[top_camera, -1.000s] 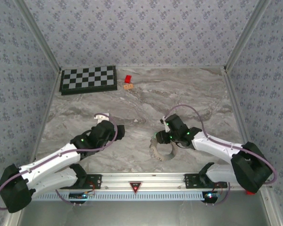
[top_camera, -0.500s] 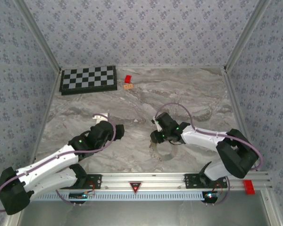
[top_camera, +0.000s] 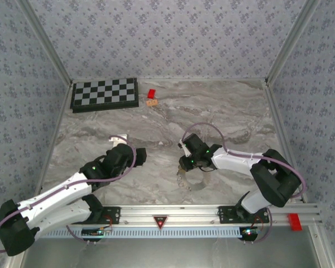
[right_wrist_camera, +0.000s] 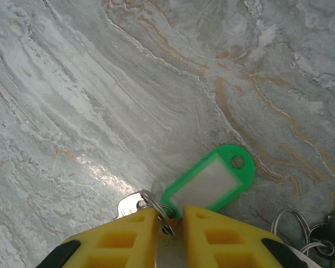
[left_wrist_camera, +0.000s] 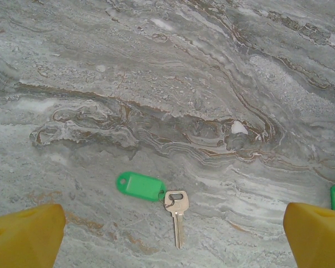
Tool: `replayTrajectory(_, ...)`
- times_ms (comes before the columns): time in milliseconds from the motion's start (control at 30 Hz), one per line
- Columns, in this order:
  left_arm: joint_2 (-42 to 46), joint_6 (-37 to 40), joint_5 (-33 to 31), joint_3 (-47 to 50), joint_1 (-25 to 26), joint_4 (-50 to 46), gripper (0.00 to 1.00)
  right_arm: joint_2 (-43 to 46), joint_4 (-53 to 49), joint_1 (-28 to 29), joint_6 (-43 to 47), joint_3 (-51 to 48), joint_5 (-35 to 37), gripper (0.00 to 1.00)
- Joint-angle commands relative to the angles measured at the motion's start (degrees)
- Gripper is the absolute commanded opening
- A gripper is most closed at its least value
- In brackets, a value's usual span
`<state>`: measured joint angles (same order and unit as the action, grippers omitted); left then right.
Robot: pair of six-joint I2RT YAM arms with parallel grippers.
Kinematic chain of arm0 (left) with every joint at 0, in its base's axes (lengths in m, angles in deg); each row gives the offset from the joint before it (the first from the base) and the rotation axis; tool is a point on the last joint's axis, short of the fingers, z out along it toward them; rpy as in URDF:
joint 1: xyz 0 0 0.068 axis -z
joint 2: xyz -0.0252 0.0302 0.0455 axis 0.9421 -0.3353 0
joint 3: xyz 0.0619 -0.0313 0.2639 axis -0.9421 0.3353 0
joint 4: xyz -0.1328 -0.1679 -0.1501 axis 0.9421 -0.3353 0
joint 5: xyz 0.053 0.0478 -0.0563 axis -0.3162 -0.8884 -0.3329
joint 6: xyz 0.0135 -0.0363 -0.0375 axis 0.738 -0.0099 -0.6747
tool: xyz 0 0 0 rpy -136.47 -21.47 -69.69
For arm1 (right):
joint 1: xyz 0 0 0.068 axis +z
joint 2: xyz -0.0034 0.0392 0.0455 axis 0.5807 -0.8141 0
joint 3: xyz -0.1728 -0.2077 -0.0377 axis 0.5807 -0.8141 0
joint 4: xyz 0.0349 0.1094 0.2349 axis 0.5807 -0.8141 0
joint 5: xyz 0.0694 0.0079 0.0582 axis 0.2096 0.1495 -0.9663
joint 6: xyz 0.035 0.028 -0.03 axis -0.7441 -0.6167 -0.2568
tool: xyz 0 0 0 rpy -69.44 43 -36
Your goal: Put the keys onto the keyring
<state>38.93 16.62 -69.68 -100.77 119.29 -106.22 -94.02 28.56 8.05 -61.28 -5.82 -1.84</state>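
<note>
Just beside the large grey-tan metal keyring (top_camera: 182, 177), the right gripper (right_wrist_camera: 170, 220) is closing on a green-tagged silver key (right_wrist_camera: 207, 183), apparently for threading; the left gripper (top_camera: 120, 138) hangs released, well apart.

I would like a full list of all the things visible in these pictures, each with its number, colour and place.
chessboard: one, black and white, far left corner of the table
block: one, red, right of the chessboard
small piece: one, tan, just in front of the block
keys: at least two, silver with green tags; one lies on the table between the left fingers, another lies at the right fingers
keyring: one, grey, near side of the table, beside the right gripper
table: one, grey marble pattern
left gripper: yellow fingers, open, above a key
right gripper: yellow fingers, almost together on a key's small ring
</note>
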Motion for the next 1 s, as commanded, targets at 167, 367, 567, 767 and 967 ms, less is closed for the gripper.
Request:
replayTrajectory(167, 1.00, 0.81, -1.35, -0.72, 0.42, -1.65, 0.99, 1.47, -1.01, 0.13, 1.13, 1.44, 0.24, 0.00)
replayTrajectory(367, 1.28, 0.81, -1.45, -0.43, 0.47, -1.56, 1.00, 7.58, -2.26, 0.15, 2.23, 1.41, 2.90, 0.00)
replayTrajectory(567, 1.32, 0.81, -1.37, -0.37, 0.42, -1.39, 1.00, 12.33, -4.25, -0.53, 3.26, 1.27, 5.18, 0.00)
replayTrajectory(767, 1.55, 0.81, -1.27, -0.53, 0.47, -1.56, 1.00, 14.74, -4.36, -1.86, 3.55, 0.99, 6.02, 0.00)
replayTrajectory(967, 1.65, 0.90, -1.40, -0.46, 0.45, -1.52, 1.00, 16.19, -4.88, -2.61, 3.66, 0.72, 6.76, 0.00)
